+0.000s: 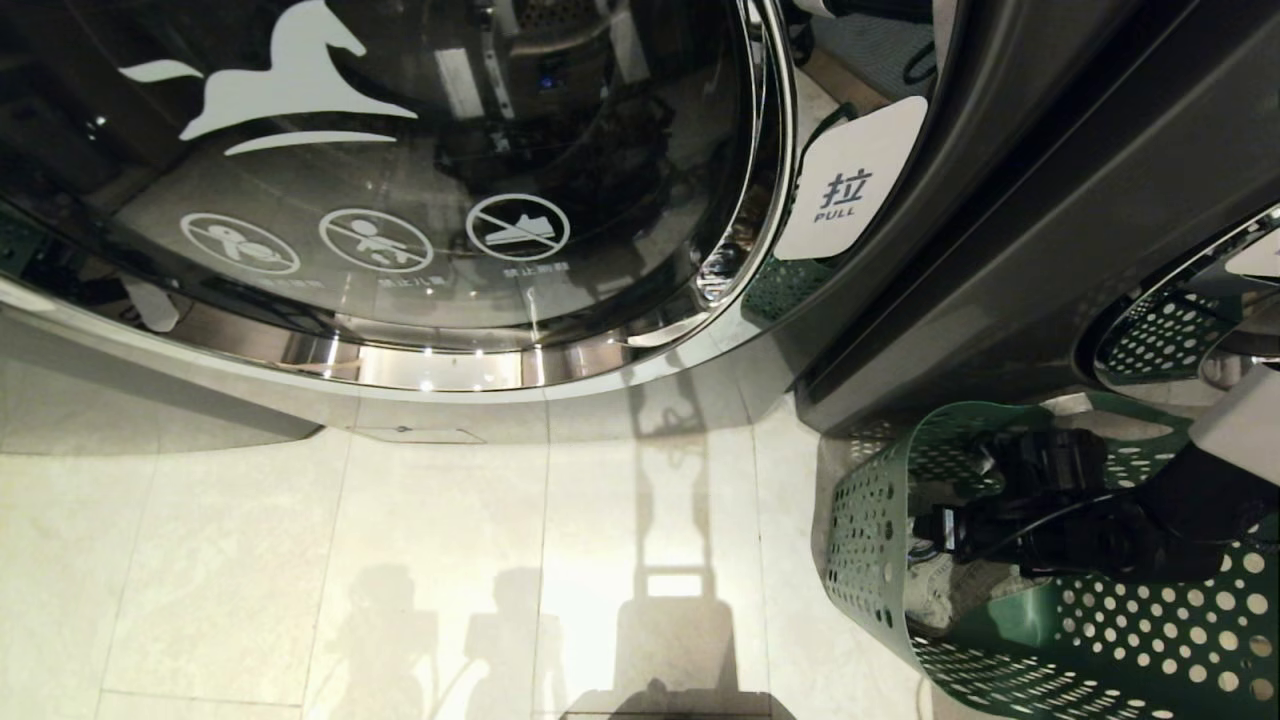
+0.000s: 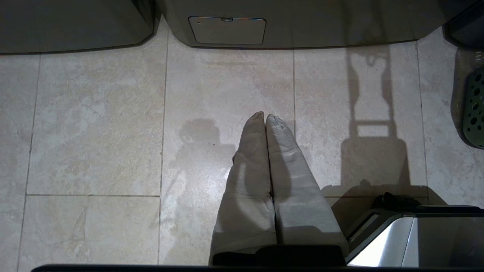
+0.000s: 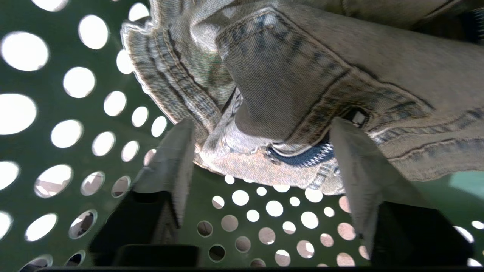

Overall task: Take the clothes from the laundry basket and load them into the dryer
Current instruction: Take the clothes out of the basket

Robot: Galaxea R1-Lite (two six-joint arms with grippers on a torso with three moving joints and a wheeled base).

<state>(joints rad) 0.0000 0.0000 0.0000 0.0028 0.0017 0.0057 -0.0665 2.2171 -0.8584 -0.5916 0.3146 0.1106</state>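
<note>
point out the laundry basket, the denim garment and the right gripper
laundry basket [image 1: 865, 520]: head view, its holed left wall
denim garment [image 3: 302, 75]: right wrist view, its stitched panel
right gripper [image 3: 261, 151]: right wrist view, midway between its open fingertips

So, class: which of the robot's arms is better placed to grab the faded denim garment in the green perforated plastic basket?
Right. Its pincer is open inside the green perforated plastic basket, fingers astride the faded denim garment. The left pincer hangs shut over bare floor tiles.
</note>
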